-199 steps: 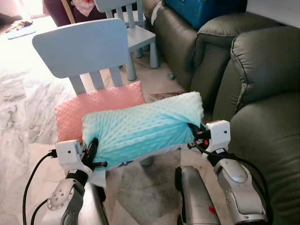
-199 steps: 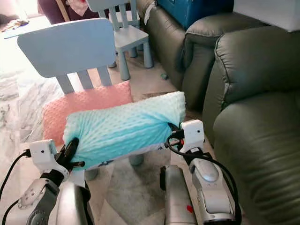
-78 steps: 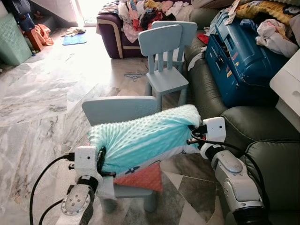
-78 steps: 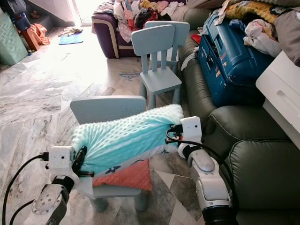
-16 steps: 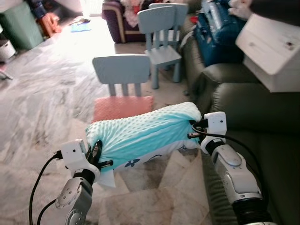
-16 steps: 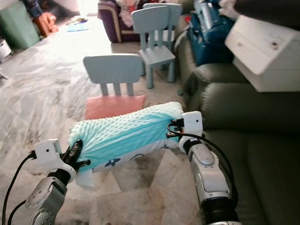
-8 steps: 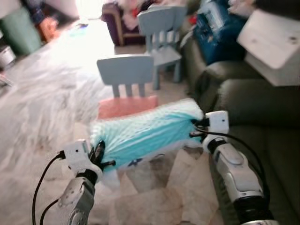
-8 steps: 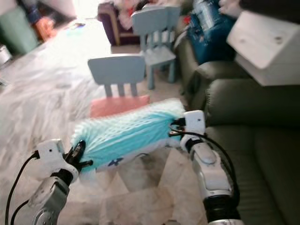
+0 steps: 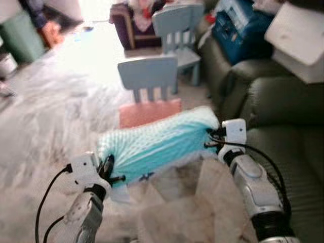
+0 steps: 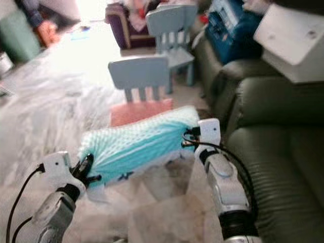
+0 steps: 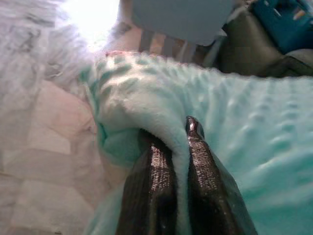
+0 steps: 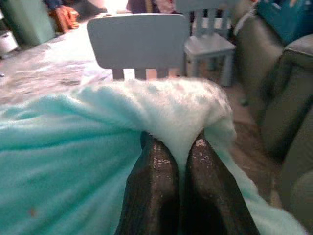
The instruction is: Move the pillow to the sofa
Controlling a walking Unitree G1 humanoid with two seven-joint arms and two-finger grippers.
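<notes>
the pillow (image 9: 154, 147) looked soft and light, sagging; left gripper (image 11: 173, 142) and right gripper (image 12: 180, 147) each pinched an end.

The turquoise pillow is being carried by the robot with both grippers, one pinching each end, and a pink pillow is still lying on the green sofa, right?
Not quite. The pink pillow lies on the light blue chair, not the sofa, as the left eye view shows. The rest holds: the left gripper and right gripper each pinch one end of the turquoise pillow.

Teal dotted pillow (image 9: 154, 144) held aloft lengthwise beside dark-green sofa (image 9: 286, 109).
</notes>
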